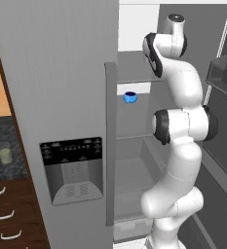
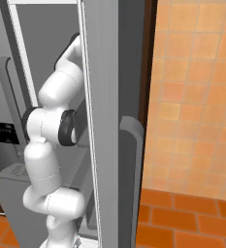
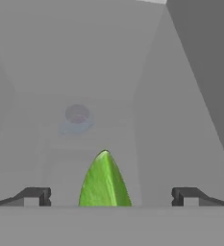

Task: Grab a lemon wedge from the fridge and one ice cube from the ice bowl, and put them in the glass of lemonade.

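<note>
Leftmost, the glass of lemonade [image 1: 4,154] stood on the dark counter [image 1: 10,168], just left of the fridge [image 1: 61,73] side. Next came the closed door with its black dispenser panel [image 1: 73,168] and long handle [image 1: 110,141]. Beyond it the open compartment showed a small blue bowl [image 1: 130,97] near a shelf's back, with bare shelf around it. The white arm [image 1: 180,146] reached upward inside, its hand hidden. In the hand view the gripper [image 3: 111,197] stood wide open, holding nothing; a green lemon wedge [image 3: 104,180] rose between its fingertips [image 3: 36,196], base cut off, apart from both.
</note>
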